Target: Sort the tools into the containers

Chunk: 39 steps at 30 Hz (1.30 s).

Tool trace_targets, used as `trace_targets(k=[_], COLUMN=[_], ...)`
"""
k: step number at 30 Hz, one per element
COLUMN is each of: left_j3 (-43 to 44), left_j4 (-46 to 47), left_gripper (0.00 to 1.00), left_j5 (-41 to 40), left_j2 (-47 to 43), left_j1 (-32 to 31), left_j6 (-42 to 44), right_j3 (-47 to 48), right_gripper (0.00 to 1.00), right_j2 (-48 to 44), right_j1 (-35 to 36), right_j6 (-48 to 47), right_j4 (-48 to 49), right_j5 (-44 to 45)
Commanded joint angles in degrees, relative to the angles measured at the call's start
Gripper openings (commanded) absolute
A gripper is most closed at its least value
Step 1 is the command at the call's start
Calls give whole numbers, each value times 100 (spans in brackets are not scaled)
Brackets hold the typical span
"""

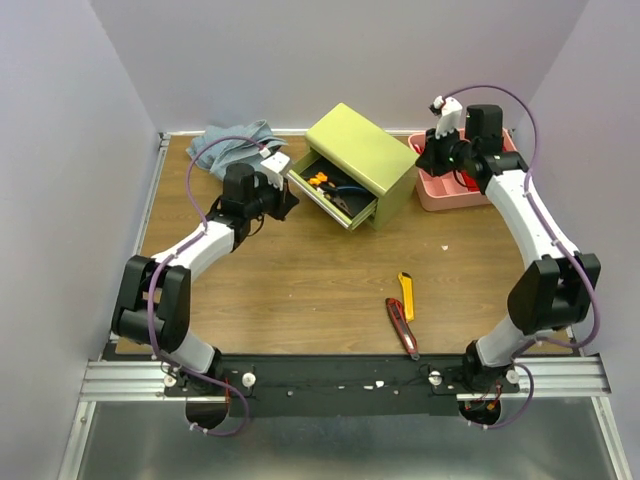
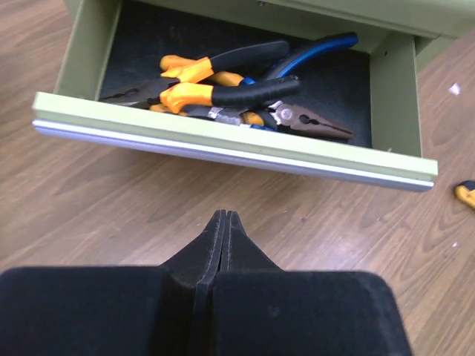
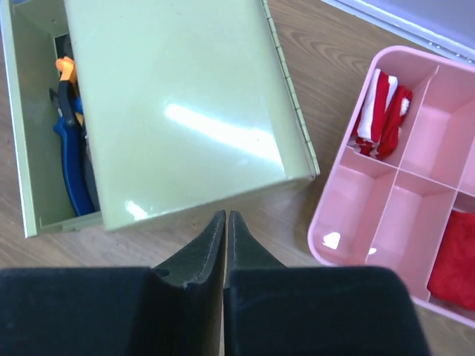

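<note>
The yellow-green chest (image 1: 365,150) stands at the back middle with one drawer (image 2: 230,152) pulled out. Three pliers lie in it: orange-black (image 2: 215,93), yellow-black (image 2: 223,63) and blue (image 2: 312,55). My left gripper (image 2: 224,216) is shut and empty, just in front of the drawer's silvery edge. My right gripper (image 3: 225,216) is shut and empty, right of the chest (image 3: 178,104), between it and a pink tray. The yellow utility knife (image 1: 406,295) and the red-black utility knife (image 1: 402,327) lie on the table near the front.
A pink compartment tray (image 1: 445,190) with red cloths (image 3: 382,104) stands right of the chest. A blue-grey cloth (image 1: 235,145) lies at the back left. The wooden table (image 1: 280,280) is walled on three sides.
</note>
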Motion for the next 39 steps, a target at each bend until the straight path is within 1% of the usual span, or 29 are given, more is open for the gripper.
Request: trace_targets(k=[1,2,4,7,11,15,22,25,28,30,36,39], left_j3=[-80,-80,-115,-37,349,684,1193,1484,1660,1730,2037,2256], left_j4=[917,1013,1154,1304,1216,1365,1691,1691,1638,1629,1708,1831], left_gripper=[0,0,0,0,0,0,0,0,0,0,0,0], left_j5=[-2,-45,-212,-108,173,306,315,323,332,289,236,349], left_j2=[262,324,500,710,1097,1510,1994,2222,2319,2363,2688,2942], left_j1=[-117,-135,-187,-258,-337,-389,-486,-495,-495,-495,-556,-618], left_j6=[-756,-738,-799,-765,-869,-1116,-1468,-1582,-1556,-1538,-1573,-1530], right_j3=[371,389,477,652,776,575,249,319,696,1074,1996,2156], right_gripper=[9,4,1,1,1,1,1,1,1,1,1,1], right_j2=[561,640,895,1237,1493,1493,1318,1099,905,957,1581,1748], right_j1=[132,150,202,351,501,607,721,721,712,721,730,730], right_j6=[185,228,360,291,176,97,-43,70,106,176,264,273], right_j4=[41,68,147,68,-2,-11,24,50,33,33,-29,15], right_j5=[-62,-44,-70,-141,0,9,193,421,203,176,184,211])
